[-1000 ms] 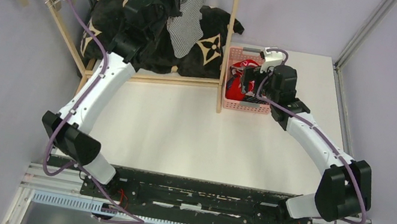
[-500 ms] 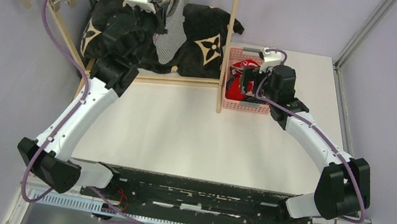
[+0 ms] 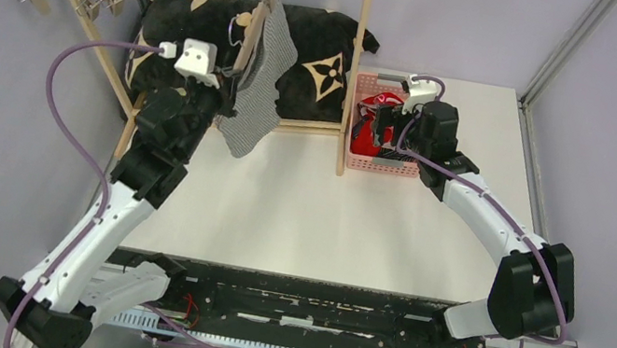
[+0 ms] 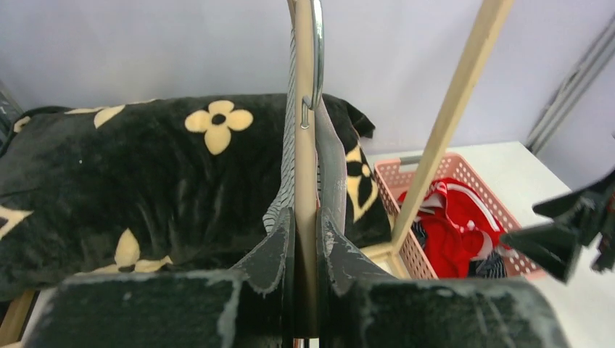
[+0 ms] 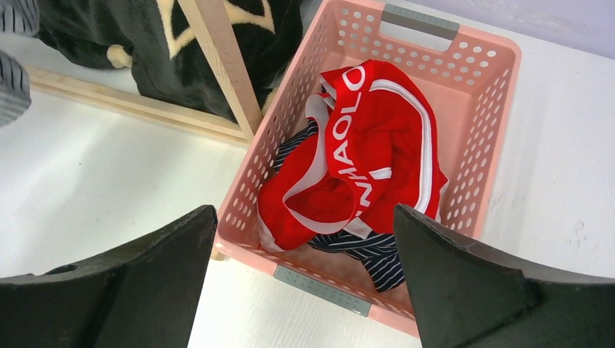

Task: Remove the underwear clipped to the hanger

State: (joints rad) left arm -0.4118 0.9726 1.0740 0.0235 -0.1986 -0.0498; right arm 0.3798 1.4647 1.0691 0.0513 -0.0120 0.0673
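White letters, roughly "NIAOLO", on the waistband of the red underwear [image 5: 391, 145]

On my screens the grey underwear [image 3: 260, 100] shows fine pale stripes, and the hanger [image 4: 305, 145] is light bare wood. The basket [image 5: 475, 109] is pink with grey handles. The red underwear [image 5: 377, 145] has white lettering and trim, and the navy underwear [image 5: 366, 254] thin white stripes. The cushion [image 4: 130, 181] is black with beige flowers.

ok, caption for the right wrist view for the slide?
Open right claw hovers over the pink basket holding red boxers atop navy striped boxers.
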